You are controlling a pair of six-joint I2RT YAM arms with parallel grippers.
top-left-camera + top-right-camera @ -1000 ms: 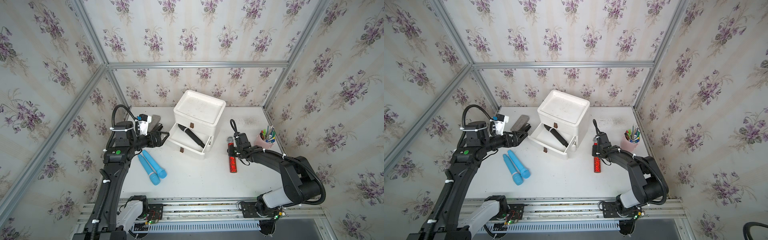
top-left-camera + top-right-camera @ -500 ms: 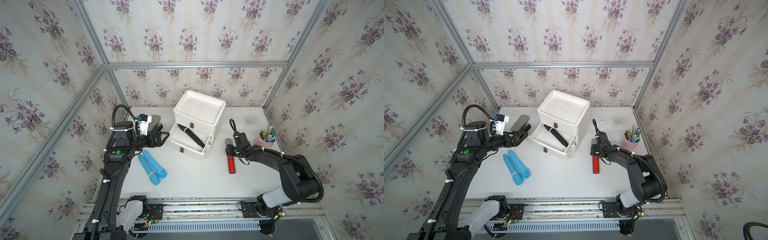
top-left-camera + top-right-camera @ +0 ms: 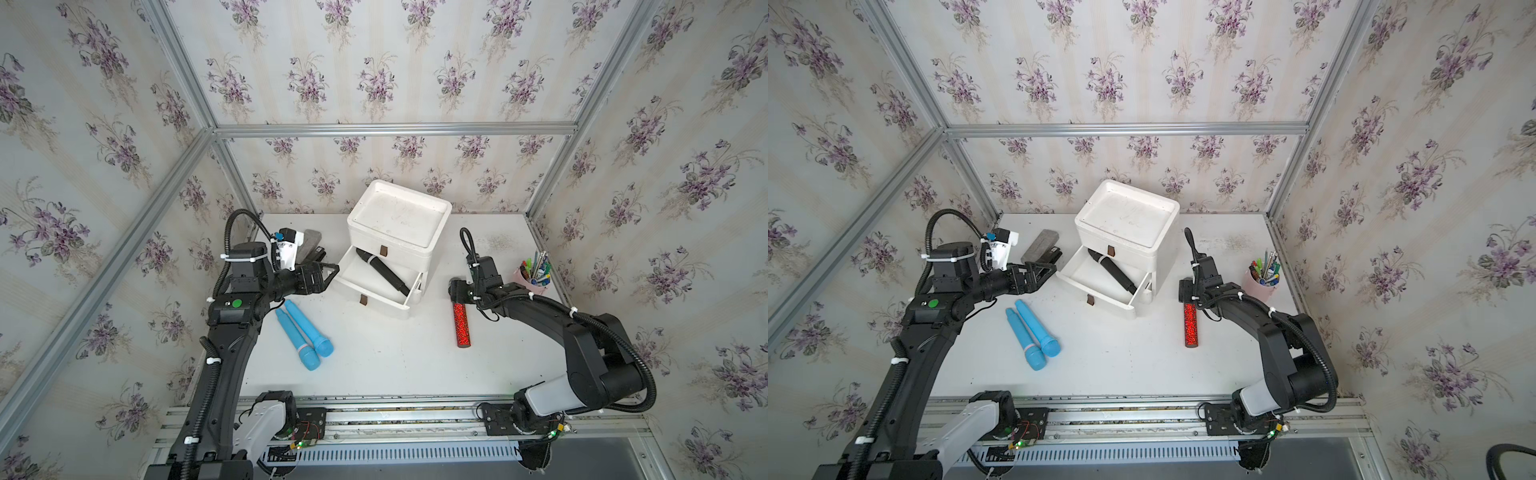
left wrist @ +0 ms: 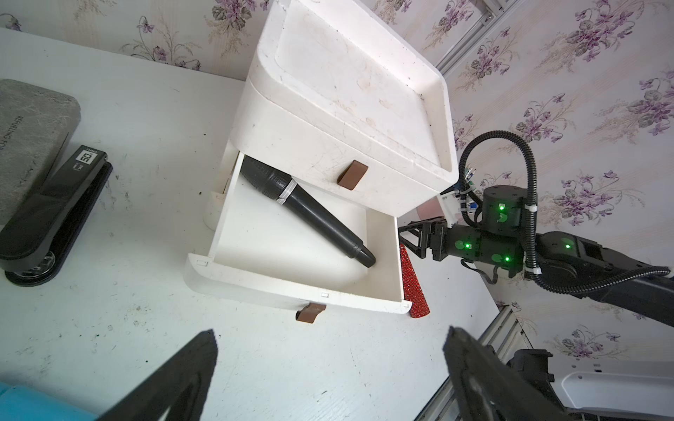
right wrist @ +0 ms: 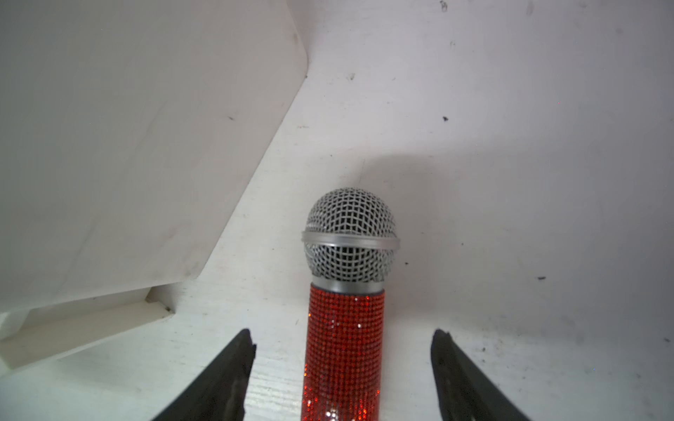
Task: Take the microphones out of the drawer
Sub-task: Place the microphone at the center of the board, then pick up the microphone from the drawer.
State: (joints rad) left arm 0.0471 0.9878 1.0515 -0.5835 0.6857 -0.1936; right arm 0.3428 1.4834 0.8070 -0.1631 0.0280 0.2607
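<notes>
Partly, the black microphone tucks its head under the white cabinet, lying diagonally in the open lower drawer. In both top views the right gripper covers the head of the red microphone; its fingers stand apart beside the handle, gripping nothing. The left gripper gapes empty near the drawer. The white table is scuffed; floral wallpaper lines the walls.

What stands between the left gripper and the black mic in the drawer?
Only the side wall of the drawer. It is open, the mic lies uncovered, and the left gripper is open beside it.
</notes>
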